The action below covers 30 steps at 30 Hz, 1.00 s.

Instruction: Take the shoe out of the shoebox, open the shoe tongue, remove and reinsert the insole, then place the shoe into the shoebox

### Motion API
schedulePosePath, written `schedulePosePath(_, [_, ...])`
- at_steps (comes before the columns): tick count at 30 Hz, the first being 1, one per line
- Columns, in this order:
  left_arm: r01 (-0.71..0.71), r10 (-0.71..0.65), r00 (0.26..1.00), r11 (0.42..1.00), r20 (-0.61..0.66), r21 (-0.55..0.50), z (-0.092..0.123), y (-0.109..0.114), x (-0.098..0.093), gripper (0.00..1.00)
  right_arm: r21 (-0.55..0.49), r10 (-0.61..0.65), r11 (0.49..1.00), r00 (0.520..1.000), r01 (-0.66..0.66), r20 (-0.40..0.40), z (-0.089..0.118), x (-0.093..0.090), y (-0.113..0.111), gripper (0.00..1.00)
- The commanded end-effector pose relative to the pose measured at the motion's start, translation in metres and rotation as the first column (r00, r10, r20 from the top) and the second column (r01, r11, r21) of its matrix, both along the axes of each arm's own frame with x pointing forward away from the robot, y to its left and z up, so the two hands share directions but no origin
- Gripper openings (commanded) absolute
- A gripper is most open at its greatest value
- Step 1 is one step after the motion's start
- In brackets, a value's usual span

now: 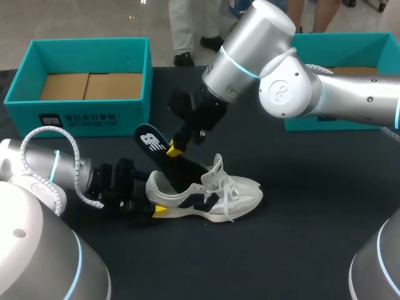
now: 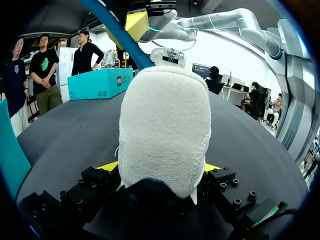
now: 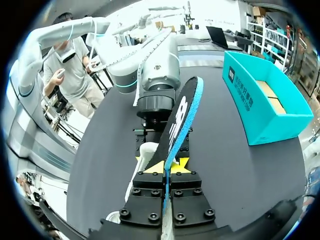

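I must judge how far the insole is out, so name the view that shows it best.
Head view: the insole shows flat-on, its front end in the shoe. The right wrist view shows it edge-on between the right fingers; the left wrist view only a blue sliver beyond the shoe.

We find print in three places, and only the insole's NB is clear enough to spell out. The open teal cardboard shoebox [image 1: 19, 94] on the black counter [image 1: 300, 219] carries a dark rectangular label [image 1: 78, 119] on its front wall, with a small square emblem and two lines of pale characters too small to read. The black insole with a blue underside [image 1: 164, 153] bears a white logo [image 1: 150, 141] near its raised end. A second teal box [image 2: 95, 85] has a similar dark label [image 2: 119, 80], also illegible.
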<state>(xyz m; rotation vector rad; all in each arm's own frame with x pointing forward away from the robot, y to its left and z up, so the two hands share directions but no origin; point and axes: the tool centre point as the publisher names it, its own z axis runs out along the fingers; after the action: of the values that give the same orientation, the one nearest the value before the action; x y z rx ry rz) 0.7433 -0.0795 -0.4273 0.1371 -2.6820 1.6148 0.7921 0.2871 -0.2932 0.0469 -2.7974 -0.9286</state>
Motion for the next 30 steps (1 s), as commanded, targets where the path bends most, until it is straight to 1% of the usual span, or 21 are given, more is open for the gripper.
schedulePosePath(1, [0.0,0.0,1.0,1.0,0.0,0.003,-0.002,-0.001,0.001,0.0,0.015,-0.012,1.0,1.0,0.012,0.003,0.015,0.003,-0.003,0.0])
schedulePosePath(10, [0.0,0.0,1.0,1.0,0.0,0.003,-0.002,-0.001,0.001,0.0,0.073,-0.054,0.996,0.999,0.054,0.001,0.042,0.012,0.004,0.0])
schedulePosePath(14, [0.0,0.0,1.0,1.0,0.0,0.003,-0.002,-0.001,0.001,0.0,0.09,-0.069,0.994,0.998,0.069,-0.001,0.055,0.017,0.003,0.0])
schedulePosePath(24, [0.0,0.0,1.0,1.0,0.0,0.003,-0.002,-0.001,0.001,0.0,0.13,-0.112,0.985,0.994,0.109,0.009,0.095,0.029,0.0,0.0])
schedulePosePath(29, [0.0,0.0,1.0,1.0,0.0,0.003,-0.002,-0.001,0.001,0.0,0.156,-0.143,0.978,0.99,0.138,0.019,0.111,0.035,0.003,0.0])
schedulePosePath(30, [0.0,0.0,1.0,1.0,0.0,0.003,-0.002,-0.001,0.001,0.0,0.156,-0.143,0.978,0.99,0.138,0.019,0.111,0.035,0.003,0.0])
